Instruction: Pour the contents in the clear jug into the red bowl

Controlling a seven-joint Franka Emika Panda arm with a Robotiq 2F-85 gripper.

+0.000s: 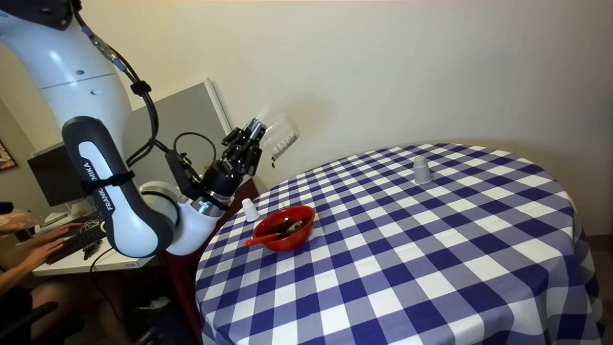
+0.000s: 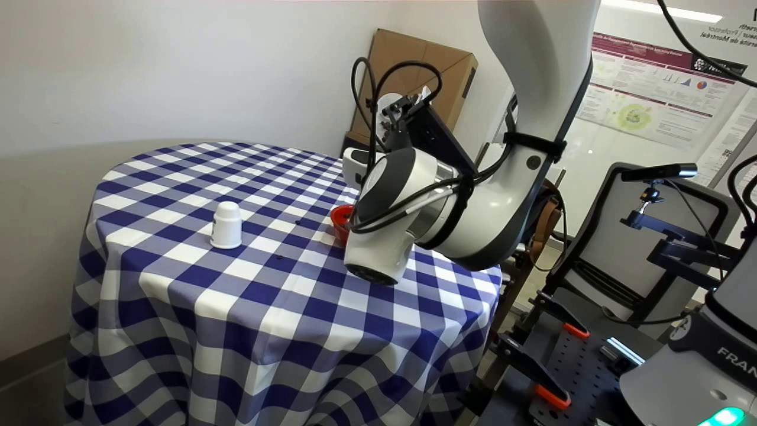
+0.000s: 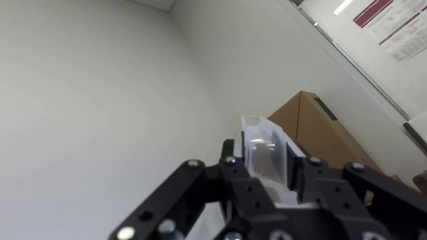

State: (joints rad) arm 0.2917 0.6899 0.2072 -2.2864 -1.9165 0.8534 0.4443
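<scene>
A gripper [image 3: 267, 158] clasps the tilted jug [image 1: 282, 135] midair; the bowl [image 1: 287, 244] sits near the edge of the table [image 1: 407, 249], white cups [image 1: 250, 211] at 2 spots: just beside it and across an open stretch.

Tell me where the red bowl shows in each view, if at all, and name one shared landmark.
In an exterior view: the red bowl is just left of center, below mid-height, a red handle crossing its rim.
In an exterior view: the red bowl is left of center, partly hidden by the robot arm.
Wrist view: not in it.
Landmark in both exterior views: the checkered tablecloth.
</scene>
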